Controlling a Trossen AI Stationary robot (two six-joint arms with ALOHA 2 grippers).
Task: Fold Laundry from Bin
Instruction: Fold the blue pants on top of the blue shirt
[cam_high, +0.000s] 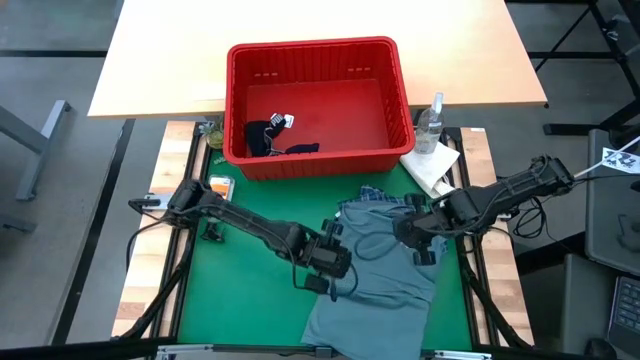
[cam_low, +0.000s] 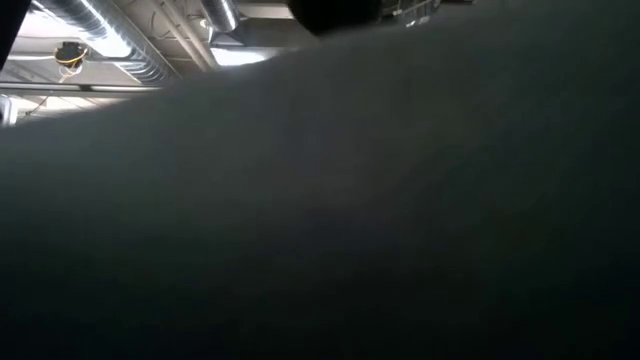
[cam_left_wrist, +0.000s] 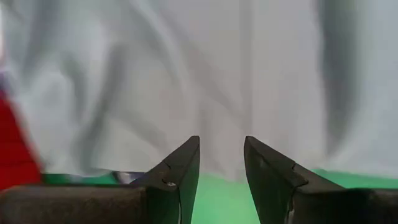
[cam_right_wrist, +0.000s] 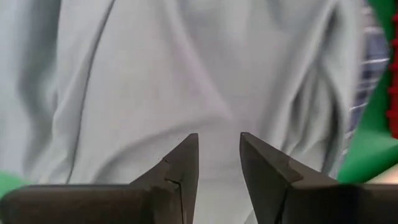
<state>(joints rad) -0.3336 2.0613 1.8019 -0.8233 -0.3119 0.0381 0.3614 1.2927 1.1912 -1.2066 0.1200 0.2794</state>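
Note:
The large grey-blue garment (cam_high: 385, 270) lies spread on the green mat (cam_high: 240, 300), and its lower end reaches the table's near edge. A blue-white plaid shirt (cam_high: 372, 195) peeks out from under its far edge. My left gripper (cam_high: 338, 272) hovers open at the garment's left edge, with cloth beyond the fingertips (cam_left_wrist: 222, 140) and nothing between them. My right gripper (cam_high: 420, 245) is open over the garment's right part (cam_right_wrist: 219, 137), pointing down at the cloth (cam_right_wrist: 186, 74). The red bin (cam_high: 312, 47) stands at the far side with a dark navy garment (cam_high: 270, 138) inside.
A clear bottle (cam_high: 432, 120) and a white paper towel (cam_high: 432, 165) sit right of the bin. A small orange item (cam_high: 220, 185) lies at the mat's far left. Dark cloth (cam_low: 320, 220) close to the lens blocks nearly all of the low view. Bare mat lies left of the garment.

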